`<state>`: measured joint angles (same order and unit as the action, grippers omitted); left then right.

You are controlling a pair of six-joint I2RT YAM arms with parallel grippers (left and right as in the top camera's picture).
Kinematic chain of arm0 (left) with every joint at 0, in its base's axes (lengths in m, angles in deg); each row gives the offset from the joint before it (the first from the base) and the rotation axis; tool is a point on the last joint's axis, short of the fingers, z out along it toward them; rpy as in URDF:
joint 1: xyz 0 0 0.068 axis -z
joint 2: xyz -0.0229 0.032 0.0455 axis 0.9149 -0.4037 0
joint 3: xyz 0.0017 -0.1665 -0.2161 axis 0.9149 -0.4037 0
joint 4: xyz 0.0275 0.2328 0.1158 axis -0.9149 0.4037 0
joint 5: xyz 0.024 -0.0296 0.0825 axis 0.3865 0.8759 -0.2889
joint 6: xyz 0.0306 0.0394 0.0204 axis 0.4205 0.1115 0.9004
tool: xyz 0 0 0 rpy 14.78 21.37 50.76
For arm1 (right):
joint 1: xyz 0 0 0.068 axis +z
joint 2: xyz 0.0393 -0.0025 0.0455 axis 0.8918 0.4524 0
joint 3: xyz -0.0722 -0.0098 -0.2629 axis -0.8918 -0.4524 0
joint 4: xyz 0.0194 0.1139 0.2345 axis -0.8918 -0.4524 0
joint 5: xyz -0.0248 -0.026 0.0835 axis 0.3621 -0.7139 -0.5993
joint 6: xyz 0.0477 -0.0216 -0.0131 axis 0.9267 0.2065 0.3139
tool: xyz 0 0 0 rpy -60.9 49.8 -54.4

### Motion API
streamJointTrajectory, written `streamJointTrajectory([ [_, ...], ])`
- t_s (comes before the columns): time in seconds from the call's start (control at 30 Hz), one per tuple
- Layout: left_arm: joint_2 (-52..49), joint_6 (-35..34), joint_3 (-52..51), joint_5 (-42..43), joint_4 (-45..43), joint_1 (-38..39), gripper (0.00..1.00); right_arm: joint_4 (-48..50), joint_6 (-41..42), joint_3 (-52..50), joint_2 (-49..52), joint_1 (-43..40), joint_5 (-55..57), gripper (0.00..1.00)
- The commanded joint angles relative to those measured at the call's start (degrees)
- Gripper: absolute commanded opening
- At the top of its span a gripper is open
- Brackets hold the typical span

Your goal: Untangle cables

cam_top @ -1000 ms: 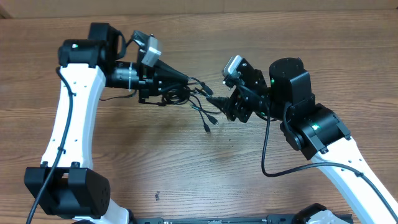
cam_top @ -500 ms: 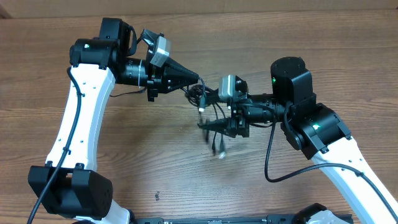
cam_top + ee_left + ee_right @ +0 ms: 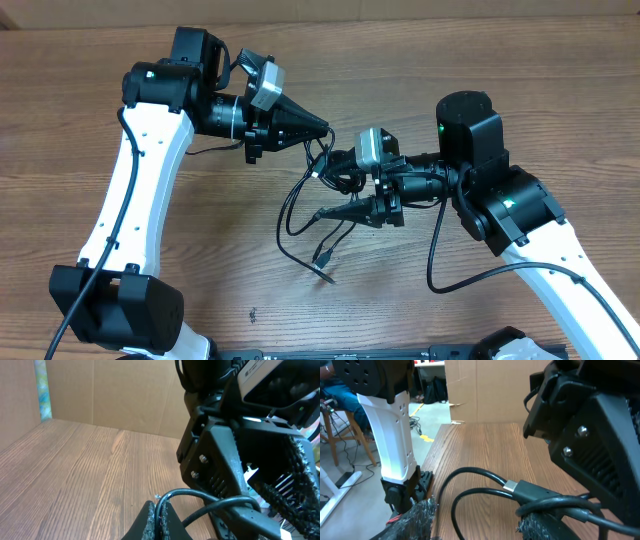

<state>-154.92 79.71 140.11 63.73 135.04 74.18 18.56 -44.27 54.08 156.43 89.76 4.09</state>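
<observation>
Wood table (image 3: 500, 60) below: left hand (image 3: 320, 128), right hand (image 3: 338, 210) level, opposed, cables (image 3: 330, 166) between.

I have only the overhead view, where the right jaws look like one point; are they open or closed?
Observer: The right wrist view shows the right gripper with jaws apart, the cables looping through the gap.
Operator: Thank you; is a plug nearby?
Observer: Yes, a dark plug with a paler tip sits by one finger.
Operator: And the left arm's grip?
Observer: The left wrist view shows the left gripper shut on one black strand.
</observation>
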Motion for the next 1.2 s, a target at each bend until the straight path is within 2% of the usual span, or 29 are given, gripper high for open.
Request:
streamJointTrajectory([
  [0.0, 0.0, 0.57, 0.7, -3.13, -1.4, 1.01, 0.04, 0.96, -0.22, 0.46, -0.24, 0.37, -3.26, 0.55],
  [0.07, 0.0, -2.29, 0.7, -5.42, -3.13, 1.05, 0.03, 0.94, 0.02, 0.46, -0.24, 0.37, -3.26, 0.55],
  [0.13, 0.0, -10.03, 0.7, -10.73, -7.98, 1.07, 0.04, 0.94, 0.02, 0.46, -0.24, 0.37, -3.26, 0.55],
  [0.37, 0.02, -24.74, 0.7, -20.13, -19.52, 1.09, 0.04, 1.01, 1.49, 0.46, -0.13, 0.37, -2.75, 0.55],
  [0.43, 0.02, -28.28, 0.7, -25.03, -20.68, 1.07, 0.04, 0.98, 1.51, 0.46, -0.13, 0.37, -2.25, 0.55],
  [0.57, 0.02, -30.38, 0.7, -26.77, -21.09, 1.07, 0.04, 0.98, 1.79, 0.46, -0.13, 0.37, -0.35, 0.55],
  [0.67, 0.02, -30.38, 0.7, -24.76, -20.96, 0.87, 0.04, 0.92, 4.83, 0.46, -0.13, 0.37, 4.2, 0.55],
  [0.8, 0.02, -30.36, 0.7, -18.91, -19.91, 0.55, 0.04, 0.81, 12.02, 0.46, -0.15, 0.26, 17.46, 0.56],
  [1.03, 0.04, -30.38, 0.7, -9.27, -19.3, 0.04, 0.04, 0.24, 30.34, 0.46, -0.15, 0.26, 40.98, 0.57],
  [1.1, 0.04, -30.4, 0.7, -6.82, -18.78, -0.81, 0.04, -0.15, 32.33, 0.46, -0.15, 0.26, 44.24, 0.58],
  [1.17, 0.04, -30.4, 0.7, -0.61, -18.73, -2.05, 0.04, -0.26, 32.44, 0.46, -0.15, 0.26, 44.76, 0.62],
])
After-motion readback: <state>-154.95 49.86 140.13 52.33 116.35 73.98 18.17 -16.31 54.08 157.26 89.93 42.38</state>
